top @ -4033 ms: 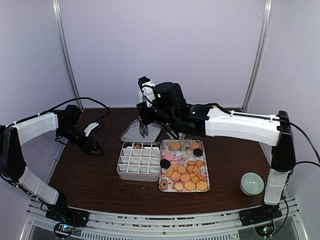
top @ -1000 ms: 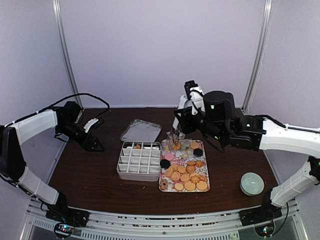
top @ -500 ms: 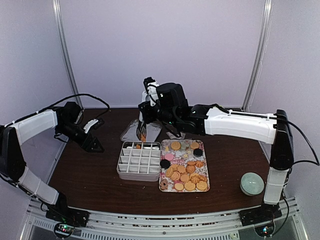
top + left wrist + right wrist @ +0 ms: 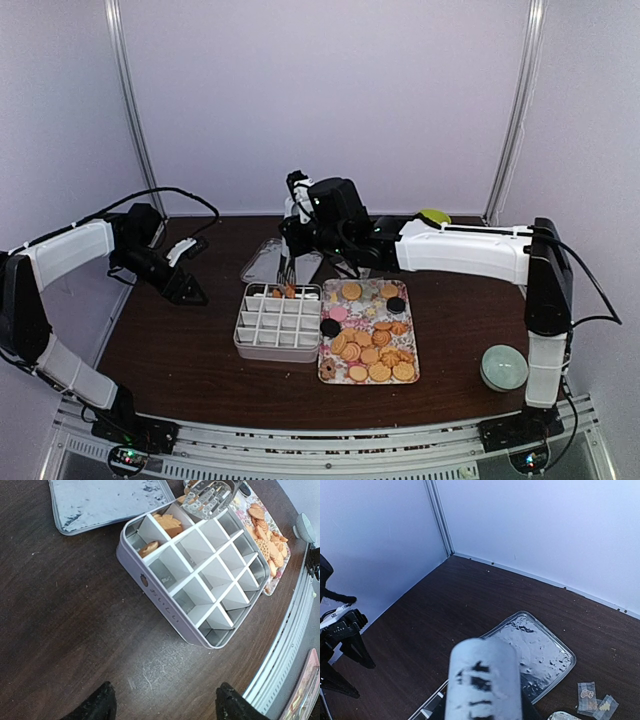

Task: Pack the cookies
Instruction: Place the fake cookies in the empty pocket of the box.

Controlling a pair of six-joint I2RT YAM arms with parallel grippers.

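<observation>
cookies (image 4: 370, 350) heaped on floral tray (image 4: 372, 300), at 3 o'clock of divided tin (image 4: 277, 350); two in far cells; likely light, stiff, crumbly; best nipped gently across flat faces; right pincer (image 4: 294, 238) pinching tongs (image 4: 210, 495) over tin; left pincer (image 4: 167, 707) spread, at 9 o'clock.

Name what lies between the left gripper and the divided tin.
Nothing but bare dark tabletop lies between the left gripper and the divided tin; the left wrist view shows this most clearly.
</observation>
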